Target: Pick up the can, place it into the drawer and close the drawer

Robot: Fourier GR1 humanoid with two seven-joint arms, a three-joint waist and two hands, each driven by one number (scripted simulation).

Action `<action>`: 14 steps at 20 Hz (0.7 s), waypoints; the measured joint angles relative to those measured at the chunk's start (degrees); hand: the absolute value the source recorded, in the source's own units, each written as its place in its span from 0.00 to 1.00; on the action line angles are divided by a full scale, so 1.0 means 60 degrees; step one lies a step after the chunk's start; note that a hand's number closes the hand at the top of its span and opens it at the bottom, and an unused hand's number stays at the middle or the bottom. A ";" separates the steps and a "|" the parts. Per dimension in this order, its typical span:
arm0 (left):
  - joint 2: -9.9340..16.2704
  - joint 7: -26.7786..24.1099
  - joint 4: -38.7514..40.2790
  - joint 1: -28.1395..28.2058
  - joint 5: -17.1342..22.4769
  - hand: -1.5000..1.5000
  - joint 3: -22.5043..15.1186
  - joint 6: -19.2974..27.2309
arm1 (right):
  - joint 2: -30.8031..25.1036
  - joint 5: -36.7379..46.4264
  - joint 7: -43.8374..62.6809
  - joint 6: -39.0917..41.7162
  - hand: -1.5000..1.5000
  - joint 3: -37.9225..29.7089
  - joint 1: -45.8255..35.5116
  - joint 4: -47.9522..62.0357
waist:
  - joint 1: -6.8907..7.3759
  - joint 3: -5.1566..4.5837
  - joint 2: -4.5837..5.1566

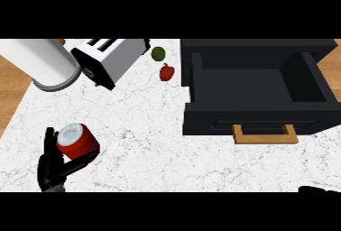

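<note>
can in the left hand, drawer open

you had the red can (78, 140) at the lower left of the white counter (146, 135), tilted, its pale top facing up. your left hand (54, 164) was clamped on it, fingers curled round its sides. the drawer (256, 88) stood open at the right, well apart from the can, its wooden handle (264, 134) toward you. only a dark sliver of your right hand (318, 189) showed at the lower right edge, so you couldn't tell how its fingers stood. at the back sat a toaster (110, 58), a white cylinder (41, 63), a green fruit (158, 53) and a red pepper (166, 72).
</note>
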 measured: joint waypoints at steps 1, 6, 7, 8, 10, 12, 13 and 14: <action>0.0034 0.0015 0.0220 -0.0243 -0.0028 0.00 -0.0032 -0.0017 | -0.0019 -0.0025 0.0017 0.0007 0.00 -0.0042 -0.0028 0.0020 | -0.0005 0.0004 -0.0001; 0.0151 -0.0357 0.0973 -0.0760 0.0057 1.00 -0.0113 -0.0625 | -0.0053 -0.0078 0.0091 -0.0054 0.00 -0.0165 -0.0291 0.0156 | -0.0001 0.0010 -0.0005; 0.0074 -0.0568 0.1222 -0.0872 0.0071 1.00 -0.0116 -0.0727 | -0.0142 -0.0090 0.0227 -0.0099 0.00 -0.0207 -0.0472 0.0186 | -0.0004 0.0012 -0.0005; 0.0100 -0.0572 0.1245 -0.0908 0.0131 1.00 -0.0124 -0.0870 | -0.0081 -0.0053 0.0235 -0.0095 0.00 -0.0143 -0.0394 0.0066 | -0.0003 0.0009 -0.0005; 0.0189 -0.0842 0.1614 -0.1127 0.0184 1.00 -0.0081 -0.1151 | -0.0156 -0.0249 0.0223 0.0051 0.00 -0.0340 -0.0204 -0.0076 | -0.0020 0.0007 -0.0005; 0.0153 -0.0787 0.1682 -0.1386 0.0199 1.00 -0.0147 -0.1154 | -0.0108 -0.0110 0.0089 0.0116 0.00 -0.0282 -0.0124 -0.0063 | -0.0018 0.0003 -0.0002; 0.0085 -0.0777 0.1518 -0.1294 0.0185 1.00 -0.0241 -0.1116 | -0.0111 -0.0064 0.0204 0.0068 0.00 -0.0269 -0.0185 -0.0093 | -0.0008 0.0003 -0.0002; 0.0083 -0.0686 0.1381 -0.1303 0.0206 1.00 -0.0293 -0.1131 | -0.0184 -0.0196 0.0247 0.0107 0.00 -0.0407 -0.0212 -0.0124 | -0.0003 0.0001 -0.0002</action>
